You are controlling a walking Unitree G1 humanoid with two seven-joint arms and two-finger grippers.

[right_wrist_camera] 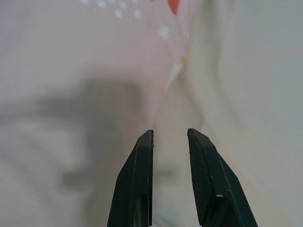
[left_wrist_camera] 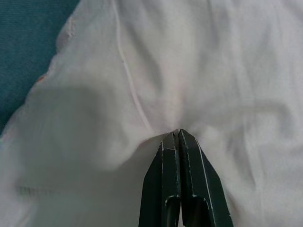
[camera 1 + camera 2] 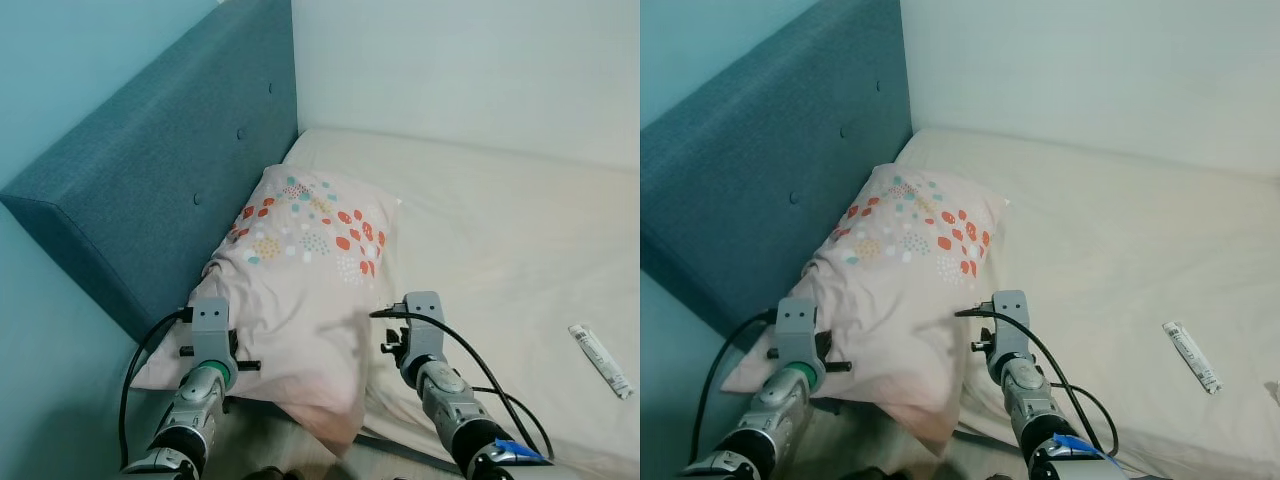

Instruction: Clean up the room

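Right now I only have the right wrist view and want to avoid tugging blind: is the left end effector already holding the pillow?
Observer: Yes. The left end effector is shut on a pinch of pillow fabric near its front left corner.
Operator: And mine?
Observer: The right end effector is open at the pillow's right edge, gripping nothing.
Operator: Anything else on the bed?
Observer: A small white tube lies on the mattress, far to your right.
Operator: What's beyond the pillow?
Observer: A blue upholstered headboard runs along its left side.
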